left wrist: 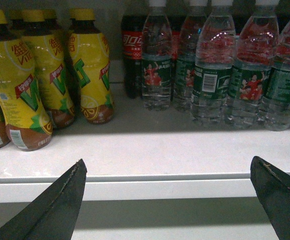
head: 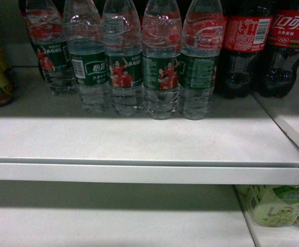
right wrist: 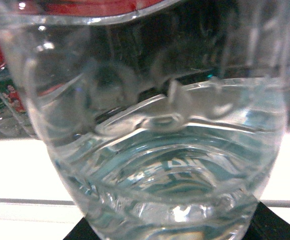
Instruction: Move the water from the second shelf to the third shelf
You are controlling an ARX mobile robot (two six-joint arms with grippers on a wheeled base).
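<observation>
A clear ribbed water bottle [right wrist: 154, 150] fills the right wrist view. My right gripper [right wrist: 169, 227] is shut on it, its dark fingers [right wrist: 272, 225] showing at both sides of the bottle's base. Several more water bottles [head: 161, 67] with green labels stand in a row on the white shelf [head: 139, 139] in the head view, where neither gripper shows. My left gripper [left wrist: 168, 162] is open and holds nothing, level with the shelf's front edge [left wrist: 154, 187]. The same water bottles [left wrist: 212, 70] stand beyond it to the right.
Dark cola bottles [head: 244, 46] stand right of the water row. Yellow drink bottles [left wrist: 90, 65] stand on the left, with another cola bottle [left wrist: 132, 50] behind. Pale green packs [head: 275, 203] sit on the lower shelf at the right.
</observation>
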